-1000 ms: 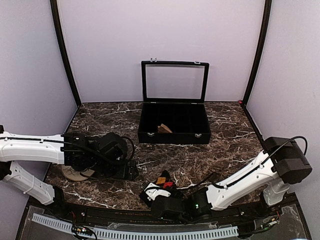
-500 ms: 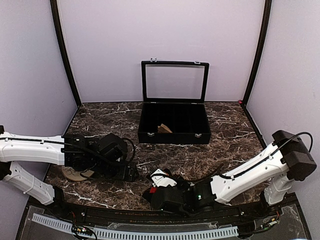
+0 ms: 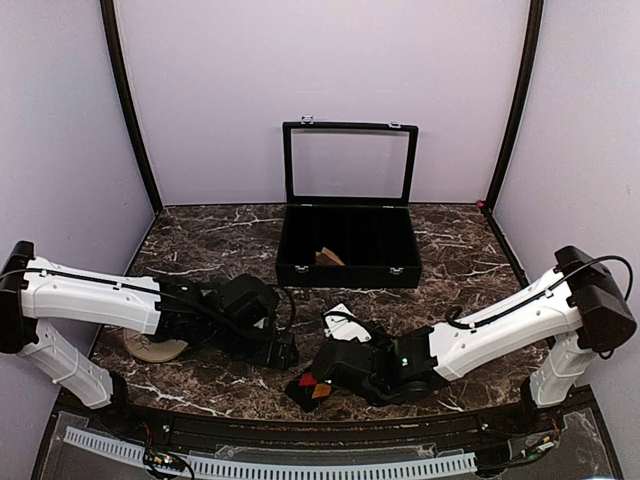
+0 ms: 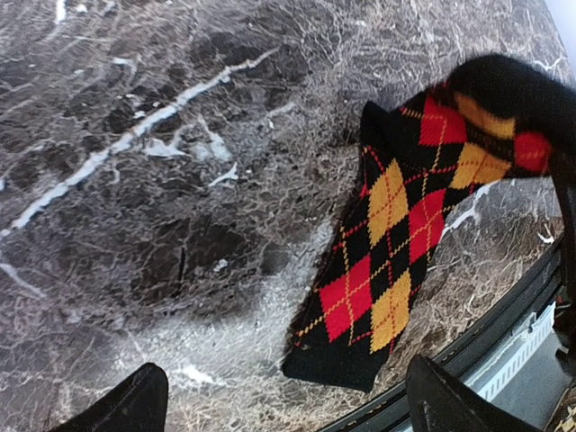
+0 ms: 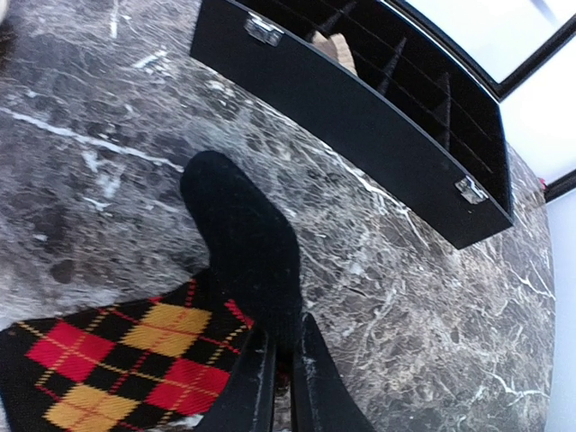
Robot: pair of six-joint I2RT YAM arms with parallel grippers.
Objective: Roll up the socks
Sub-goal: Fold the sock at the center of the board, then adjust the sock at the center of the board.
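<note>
Socks first: the argyle sock (image 3: pixel 312 388) lies at the middle of the bench's (image 3: pixel 440 250) near edge, with its patterned part on the marble and its black end lifted. The tan sock (image 3: pixel 150 349) lies flat toward the near left corner, partly under my left arm (image 3: pixel 90 297). Both look soft, light and limp. I judge they will sag and slide rather than keep a fold, so a pinch at one end with the other end pinned should suit rolling. My right end effector (image 5: pixel 283 337) is nearly closed, pinching the argyle sock's black end. My left end effector (image 4: pixel 288 405) stands wide and holds nothing, hovering just beside the patterned part.
</note>
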